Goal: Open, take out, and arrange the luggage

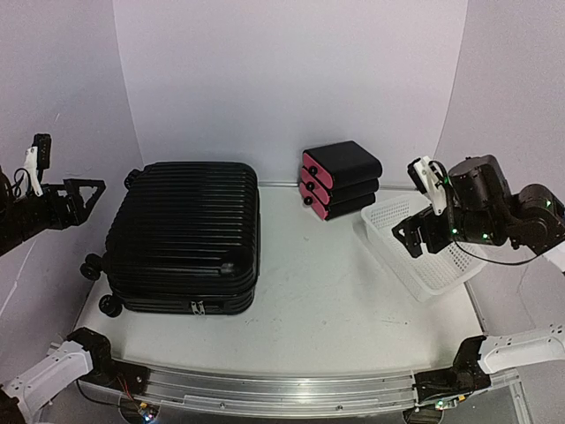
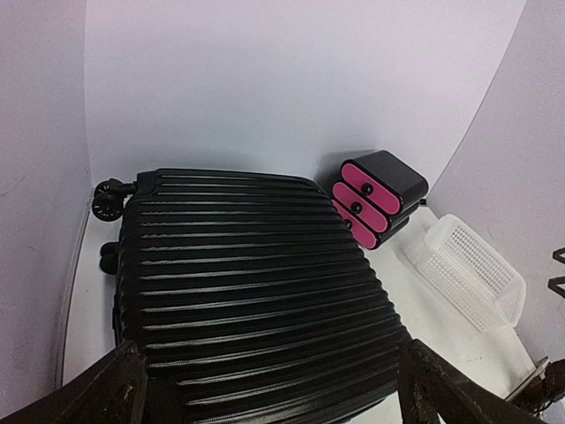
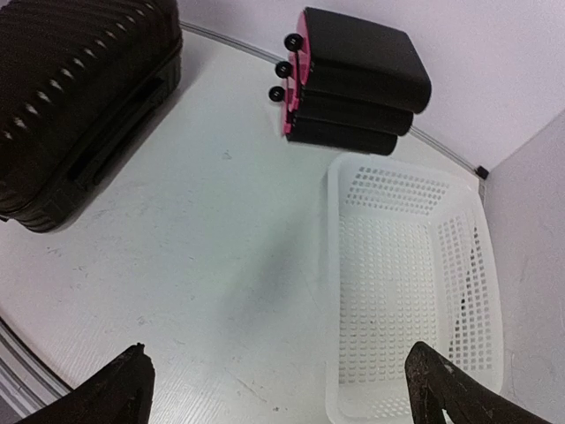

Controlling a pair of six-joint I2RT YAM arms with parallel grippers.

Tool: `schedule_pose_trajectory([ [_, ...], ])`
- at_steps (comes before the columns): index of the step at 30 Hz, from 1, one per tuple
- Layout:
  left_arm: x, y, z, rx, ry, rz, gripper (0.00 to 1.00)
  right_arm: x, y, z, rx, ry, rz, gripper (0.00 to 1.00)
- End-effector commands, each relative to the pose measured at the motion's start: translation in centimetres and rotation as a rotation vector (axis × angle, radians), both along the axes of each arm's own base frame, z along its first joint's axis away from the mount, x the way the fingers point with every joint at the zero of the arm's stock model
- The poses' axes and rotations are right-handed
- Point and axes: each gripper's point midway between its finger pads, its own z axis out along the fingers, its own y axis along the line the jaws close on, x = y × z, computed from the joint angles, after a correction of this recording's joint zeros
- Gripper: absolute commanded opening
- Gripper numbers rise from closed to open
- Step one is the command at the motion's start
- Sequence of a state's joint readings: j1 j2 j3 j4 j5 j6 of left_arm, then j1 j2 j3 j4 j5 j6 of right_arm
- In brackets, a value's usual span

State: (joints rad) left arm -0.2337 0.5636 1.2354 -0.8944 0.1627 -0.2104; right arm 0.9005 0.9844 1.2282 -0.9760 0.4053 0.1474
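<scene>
Item: luggage [image 1: 185, 234], a black hard shell with ribbed ridges, zipped shut.
Position: it lies flat on the left half of the desk [image 1: 344, 327], with its wheels [image 1: 95, 265] toward the left edge and the zipper seam along the side nearest me.
Zipper pulls: a small pale pair [image 1: 198, 306] sits low on that near side, as far as I can make out.
Left tool: [image 1: 86, 193] the jaws are spread wide and hold nothing. It is raised off to the left of the luggage and is not touching it.
Right tool: [image 1: 408, 238] the jaws are spread wide and hold nothing. It hangs over the white basket [image 1: 441, 281].
Neighbours: three stacked boxes with pink fronts [image 1: 340, 181] stand at the back right, well apart from the luggage.
Handling (my judgement): heavy and rigid. The shell looks slick, and it is far too broad for either tool to span.
Hold points (my judgement): I would pinch the zipper pulls first with a narrowed tool, then hook the lid edge at the seam to lift it.
Progress: the opening step is not yet begun.
Risk: I expect the luggage to slide across the desk when I drag the zipper, so I would brace it with the other arm.
</scene>
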Motion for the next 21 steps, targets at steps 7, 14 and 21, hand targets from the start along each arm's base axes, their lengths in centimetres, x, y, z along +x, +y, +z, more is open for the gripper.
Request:
schedule_pose_trajectory([
  [7,2.7,1.3,-3.1,-0.033,0.185,0.101,0.99,-0.3,-6.6,-2.7,0.077,0.158,-0.253,0.98],
  [14,5.5,1.4,-7.5,-0.051,0.396,0.111,0.99,-0.7,-8.1,-5.1,0.116,0.287,-0.348,0.98],
  [21,7.6,1.7,-12.3,-0.043,0.58,0.128,0.99,0.2,-6.4,-7.1,0.21,0.433,-0.383,0.98],
])
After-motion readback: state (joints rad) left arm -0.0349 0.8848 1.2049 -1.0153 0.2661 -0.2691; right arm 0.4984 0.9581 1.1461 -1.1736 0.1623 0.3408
